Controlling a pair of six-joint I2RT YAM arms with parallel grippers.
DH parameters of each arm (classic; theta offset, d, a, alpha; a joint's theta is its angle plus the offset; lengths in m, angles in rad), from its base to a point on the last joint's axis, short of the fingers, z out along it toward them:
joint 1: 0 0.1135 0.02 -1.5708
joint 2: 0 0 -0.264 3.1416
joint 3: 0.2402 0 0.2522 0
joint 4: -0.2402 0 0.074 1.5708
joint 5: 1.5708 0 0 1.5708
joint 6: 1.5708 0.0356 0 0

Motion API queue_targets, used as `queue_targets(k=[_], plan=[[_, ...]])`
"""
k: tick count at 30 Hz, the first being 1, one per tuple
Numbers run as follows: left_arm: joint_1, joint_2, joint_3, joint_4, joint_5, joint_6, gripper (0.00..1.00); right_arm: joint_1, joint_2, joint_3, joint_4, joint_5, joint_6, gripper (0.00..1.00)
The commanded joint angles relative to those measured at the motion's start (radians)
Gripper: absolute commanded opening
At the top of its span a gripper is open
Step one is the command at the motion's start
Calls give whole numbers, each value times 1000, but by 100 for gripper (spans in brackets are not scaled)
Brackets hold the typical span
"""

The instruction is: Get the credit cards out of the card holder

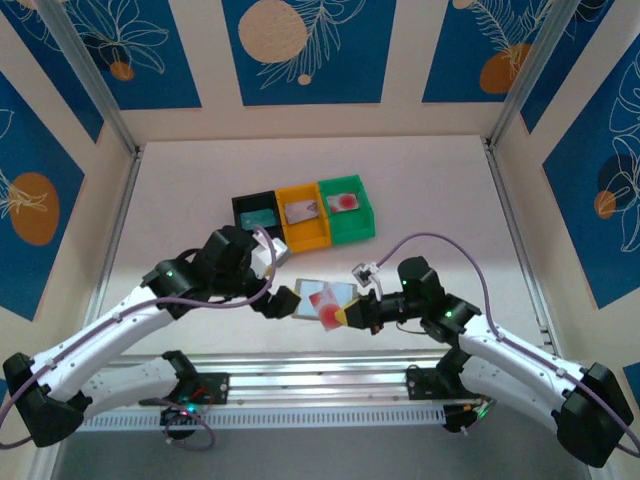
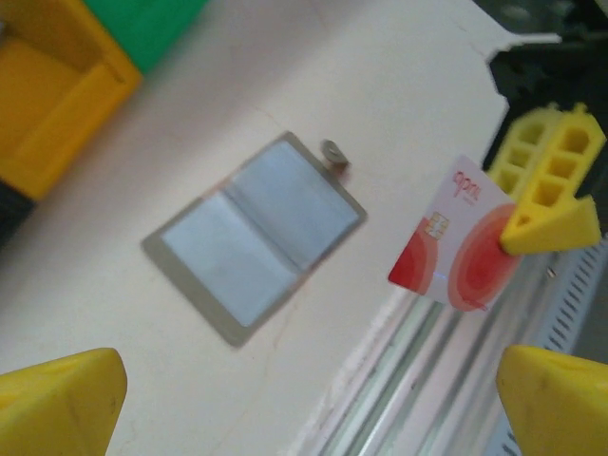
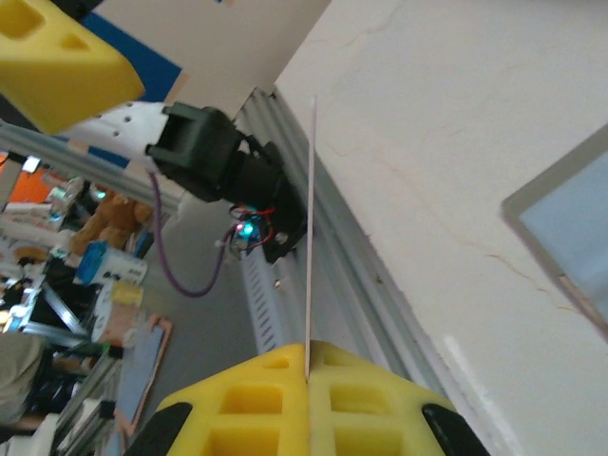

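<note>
While the right hand (image 3: 307,363) pinches a red-dot credit card (image 2: 454,242), card holder (image 2: 255,237) lies open nearby, left hand (image 2: 309,399) gaping

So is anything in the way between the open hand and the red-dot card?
Nothing visible. The left hand is open, with only air between it and the credit card pinched in the right hand. The card holder lies flat on the table, not between them.

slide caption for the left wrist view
Right gripper pinches a red-dot card clear of the open card holder, left gripper open in the foreground.
</note>
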Motion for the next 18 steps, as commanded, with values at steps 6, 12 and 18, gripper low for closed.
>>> queue_targets(k=[6, 12, 18], plan=[[10, 78, 30, 31, 352, 98, 93, 7, 58, 44, 4, -153, -32, 0], [10, 133, 24, 44, 476, 98, 87, 37, 81, 60, 8, -168, -48, 0], [9, 144, 2, 74, 526, 90, 83, 74, 91, 76, 14, -172, -63, 0]])
